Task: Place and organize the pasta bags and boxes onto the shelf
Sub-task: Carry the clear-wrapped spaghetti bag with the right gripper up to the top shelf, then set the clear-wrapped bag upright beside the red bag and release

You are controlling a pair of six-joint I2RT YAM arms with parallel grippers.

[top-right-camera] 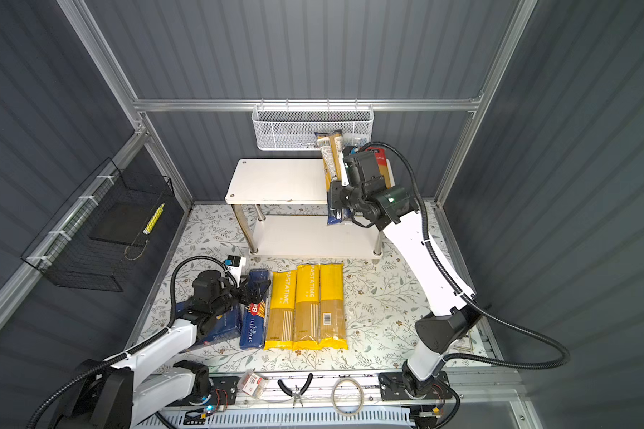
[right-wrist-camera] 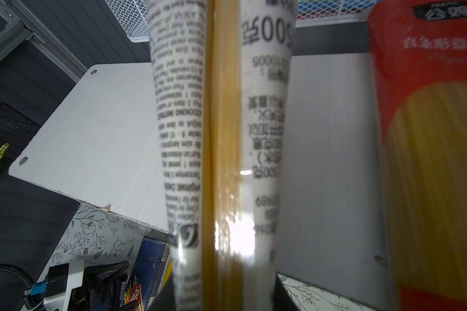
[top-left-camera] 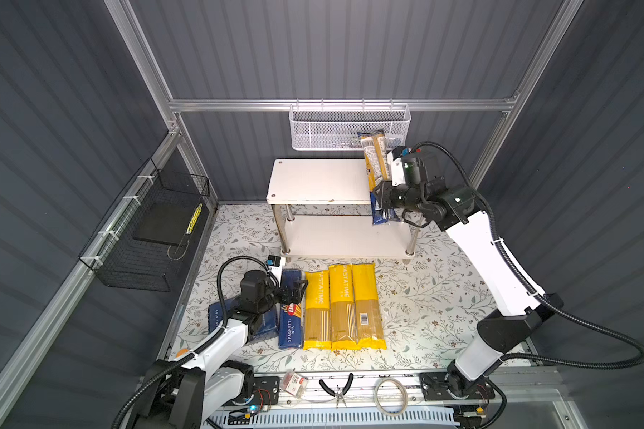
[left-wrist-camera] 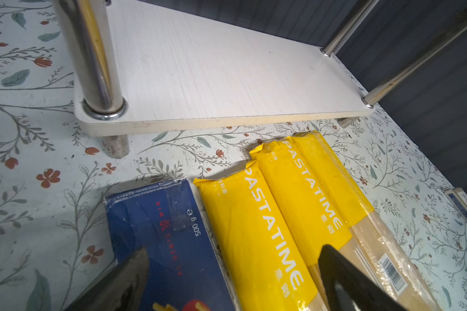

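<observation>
Black left claw [top-left-camera: 294,290] is wide open and holds nothing. It hangs over the far end of the blue spaghetti box [top-left-camera: 290,319], just beside the nearest of three yellow bags [top-left-camera: 341,308] lying side by side on the floral desk [top-left-camera: 424,297]. Contact with the box cannot be told. The left wrist view shows both fingers [left-wrist-camera: 124,280] spread above box and bag, with the lower board of the shelf [top-left-camera: 313,182] beyond. Both top views add a second blue box [top-left-camera: 216,315], partly under that arm.

Farther back, at the right end of the shelf's top board, the right claw [top-left-camera: 375,195] is clamped on a spaghetti bag [top-left-camera: 373,156]. The bag is tilted, its upper end toward the white mesh basket [top-left-camera: 324,130] and its blue end below the claw.

Only the right wrist view shows plainly a red-topped bag [right-wrist-camera: 429,134] lying on the top board just beside the held bag. In a top view it is a mere strip behind the arm.
</observation>
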